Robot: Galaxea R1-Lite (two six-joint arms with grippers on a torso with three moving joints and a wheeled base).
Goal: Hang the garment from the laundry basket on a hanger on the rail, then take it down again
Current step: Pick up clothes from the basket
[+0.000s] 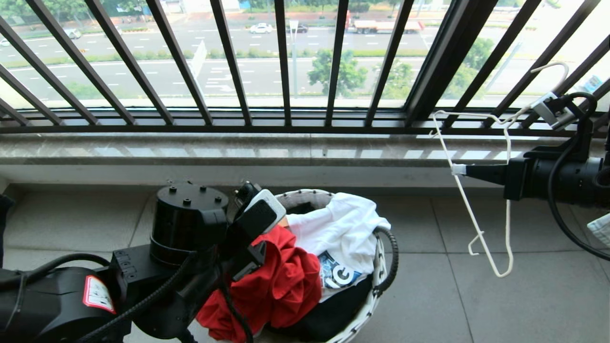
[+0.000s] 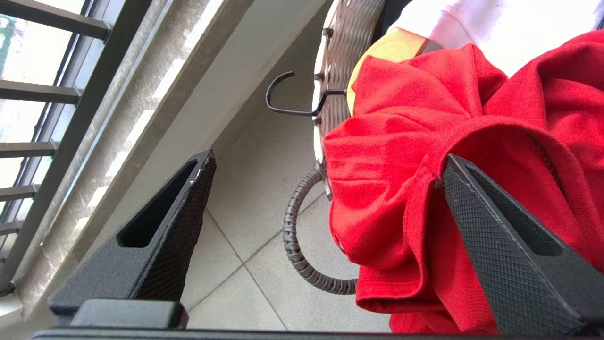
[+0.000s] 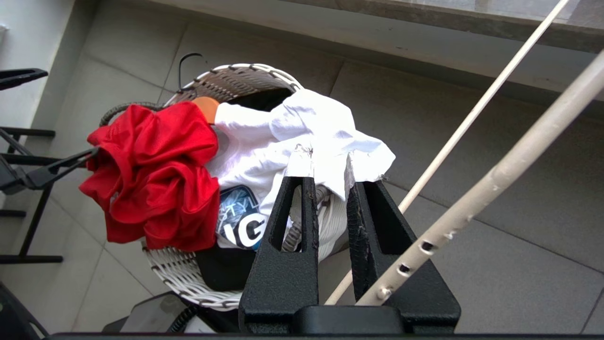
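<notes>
Head view: the task looks barely begun. The red garment (image 1: pixel 276 281) lies bunched in the laundry basket (image 1: pixel 376 286) on the tiled floor, draped over the basket's near-left rim, beside a white T-shirt (image 1: pixel 338 228) with blue print and something black beneath. The left gripper (image 1: pixel 259 214) reaches down at the red cloth. Off to the right, well apart from the basket, the right gripper (image 1: pixel 460 169) holds the off-white wire hanger (image 1: pixel 476 224) in front of the barred window. No overhead rail appears anywhere, so hanging the garment and taking it down again both seem still to come.

Left wrist view adds what the head camera hides: the left jaws stand wide open, one finger (image 2: pixel 495 236) pressed into a fold of the red cloth and the other finger (image 2: pixel 174 222) out over bare floor, so nothing is gripped yet. It also shows a dark hook on the basket's woven side.

Right wrist view shows the right jaws nearly closed, with the hanger's wire pinched between them, and looks down on the basket with the red cloth spilling over its rim.
</notes>
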